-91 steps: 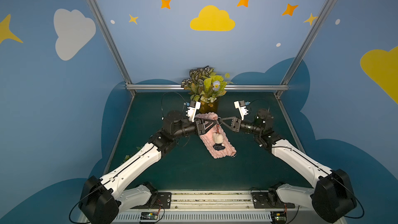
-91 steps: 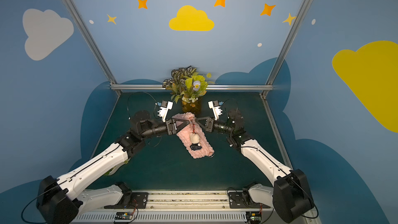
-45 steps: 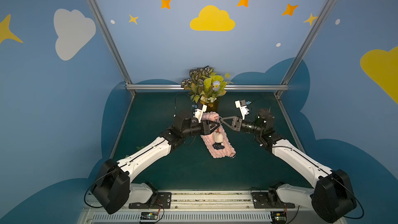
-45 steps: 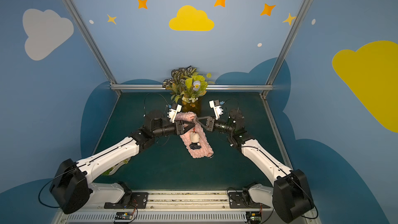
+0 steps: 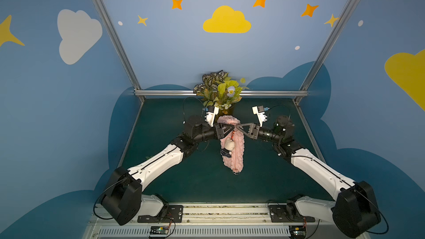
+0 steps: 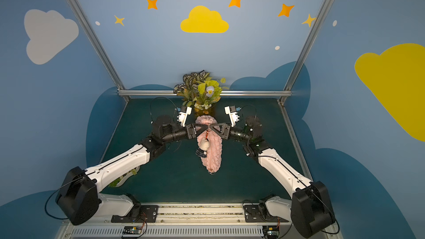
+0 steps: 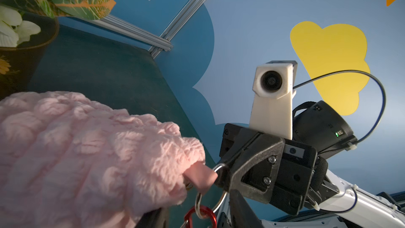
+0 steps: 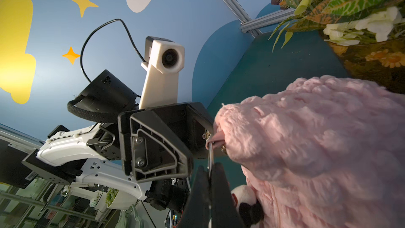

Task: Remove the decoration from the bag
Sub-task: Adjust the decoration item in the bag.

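Cream plush forms the doll (image 5: 228,145) (image 6: 203,145), which lies on top of the pink bag (image 5: 236,157) (image 6: 215,157) at the centre of both top views. Its round head points toward the back wall and its dark skirt spills over the bag's left edge. A reddish cord (image 5: 232,134) (image 6: 207,133) runs from the doll up the frame to where the two arms meet.

In the left wrist view a red clip (image 7: 189,214) hangs on a metal ring (image 7: 215,167), low in the frame. The ring passes through a pink tab (image 7: 200,177) at the end of the bag.

The right jaws are together, pinching that ring; the right wrist view shows it edge-on between them. The left jaws stand apart, with the ring and clip in the gap between them. No grip on anything shows there.

The fluffy bag lies lengthwise on the dark green surface (image 5: 172,180) (image 6: 161,180). Its far end is just in front of a vase of leaves (image 5: 218,90) (image 6: 200,90) at upper centre. A white dish of greenery (image 6: 124,179) peeks from under the left arm (image 6: 124,159) at lower left.
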Motion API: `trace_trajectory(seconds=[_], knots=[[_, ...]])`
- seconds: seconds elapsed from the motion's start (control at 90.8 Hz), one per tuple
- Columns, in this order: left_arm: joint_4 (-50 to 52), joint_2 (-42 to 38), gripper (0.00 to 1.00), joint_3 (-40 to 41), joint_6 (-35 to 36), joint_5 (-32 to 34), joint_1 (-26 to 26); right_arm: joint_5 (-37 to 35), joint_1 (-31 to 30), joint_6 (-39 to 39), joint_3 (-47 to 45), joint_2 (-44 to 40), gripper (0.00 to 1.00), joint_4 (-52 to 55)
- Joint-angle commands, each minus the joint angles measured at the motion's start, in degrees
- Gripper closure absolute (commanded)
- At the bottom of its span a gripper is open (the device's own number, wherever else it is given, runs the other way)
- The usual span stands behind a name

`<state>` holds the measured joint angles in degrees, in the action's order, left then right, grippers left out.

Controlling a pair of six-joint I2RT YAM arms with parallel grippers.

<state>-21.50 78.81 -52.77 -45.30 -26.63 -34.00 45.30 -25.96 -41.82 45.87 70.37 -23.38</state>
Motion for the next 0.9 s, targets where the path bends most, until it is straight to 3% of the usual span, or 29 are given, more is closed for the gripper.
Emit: trace_trajectory(seconds=[0.0, 0.496, 0.892], knots=[[-3.8, 1.3, 0.52, -1.9, -0.2, -2.8, 0.7, 2.7, -0.1, -0.5, 0.8, -1.4, 1.0, -3.1], [-4.8, 3.7, 0.59, -6.3, 2.0, -18.9, 4.4, 9.0, -0.1, 0.8, 1.9, 3.3, 1.0, -4.0], [-4.8, 6.0, 0.67, -6.9, 2.2, -23.8, 5.5, 10.0, 0.2, 1.8, 2.3, 4.4, 1.0, -4.0]])
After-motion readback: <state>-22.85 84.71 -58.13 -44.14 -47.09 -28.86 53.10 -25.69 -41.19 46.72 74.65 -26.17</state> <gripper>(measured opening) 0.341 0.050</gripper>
